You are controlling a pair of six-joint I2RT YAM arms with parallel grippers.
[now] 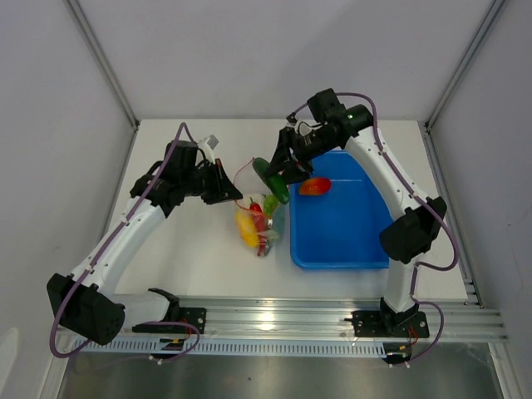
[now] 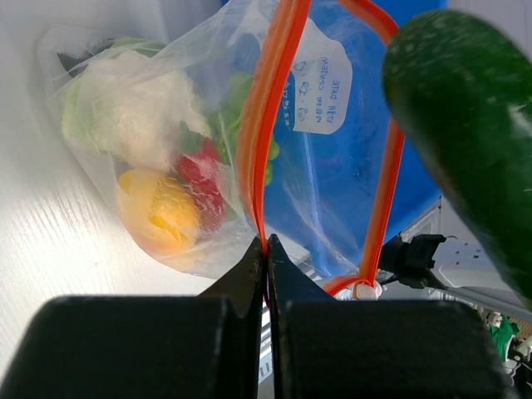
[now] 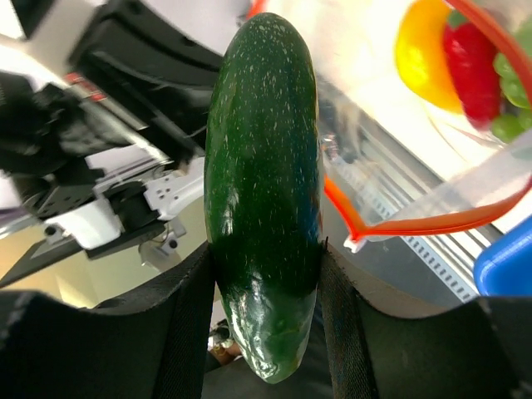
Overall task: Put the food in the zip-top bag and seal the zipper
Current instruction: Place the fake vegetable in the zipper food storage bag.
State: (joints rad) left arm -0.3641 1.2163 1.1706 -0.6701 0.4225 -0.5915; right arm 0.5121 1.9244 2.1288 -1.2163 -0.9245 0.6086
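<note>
Green and speckled, the cucumber [image 3: 264,191] is clamped near one end between the right fingers [image 1: 283,170], which stand about half open around it, close to the gaping mouth of the zip-top bag [image 2: 100,50]. The left fingers [image 2: 256,274] are pinched fully shut on the zipper [image 2: 268,125], holding one lip up so the mouth stays wide. Inside lie the cauliflower [image 2: 137,108], yellow pepper [image 2: 158,212], red chili [image 2: 199,179] and grapes [image 2: 239,96]. The bag's lower part rests on the surface [image 1: 199,249] beside the blue tray [image 1: 349,241], where the mango [image 1: 314,186] sits.

Done well, this step means tipping the cucumber's free end down between the two orange strips and keeping the left pinch steady. The cucumber should be let go only once most of its length is inside. Otherwise it may catch the lip, or tug the strip out of the pinch.
</note>
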